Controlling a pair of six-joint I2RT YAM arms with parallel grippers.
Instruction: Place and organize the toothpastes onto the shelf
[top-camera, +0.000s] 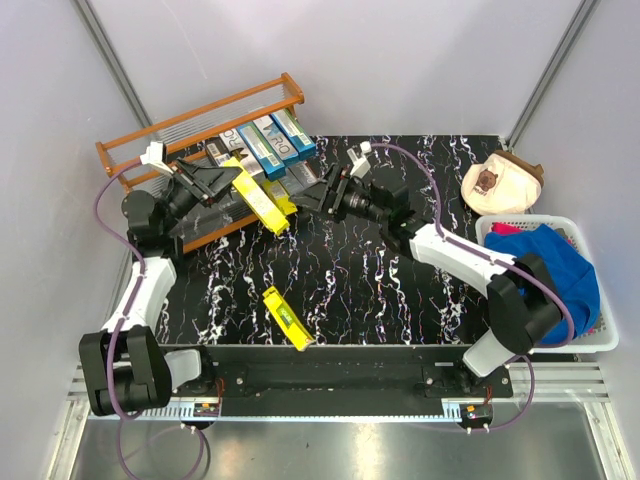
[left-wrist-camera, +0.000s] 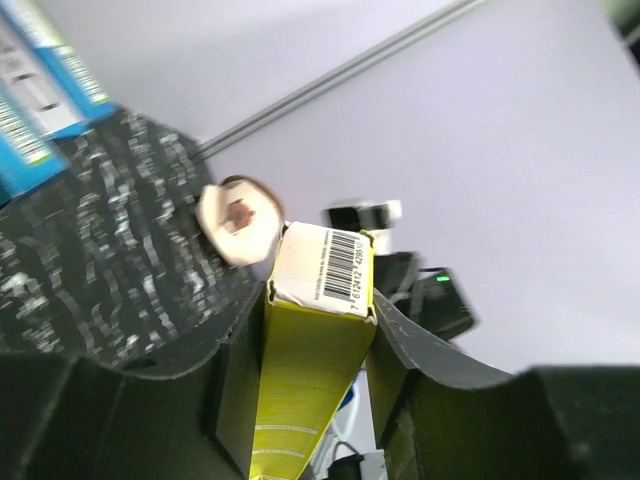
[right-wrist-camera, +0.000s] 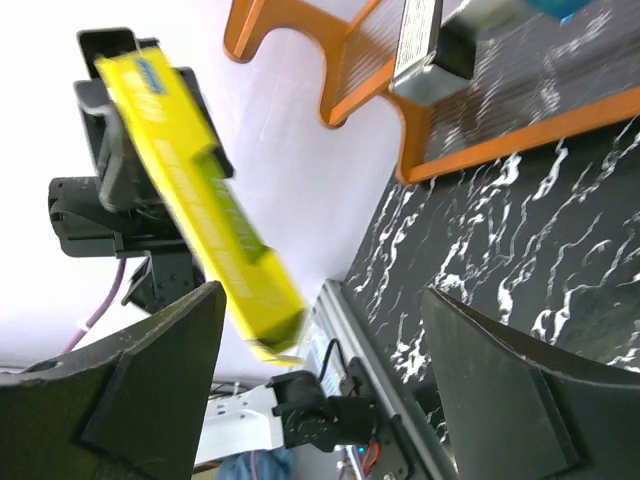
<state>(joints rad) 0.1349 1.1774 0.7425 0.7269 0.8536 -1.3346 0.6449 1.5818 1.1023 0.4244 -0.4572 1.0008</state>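
Now, the left gripper (top-camera: 228, 180) is clamped on a long bright yellow cardboard carton (top-camera: 262, 203), pinching it near one end. Most of the box juts out slantwise in the air, just in front of the orange-brown wooden shelf with round rails (top-camera: 200, 112). The right gripper (right-wrist-camera: 322, 295) hangs close by, fingers spread wide, nothing between them.

That's the worry for me: a grip so far from the middle could let the long box pivot or droop between the pads. Then it would meet the front rail at an angle rather than sliding onto the tier.

Look too at the row of blue-teal cartons (top-camera: 268, 142) lying on the shelf: a swinging free end could nudge them out of line. And the two arms are near each other, so a careless sweep might clip those open right fingers.

A second yellow carton (top-camera: 286, 318) lies on the black marbled table (top-camera: 380, 290) near the front edge, well apart.
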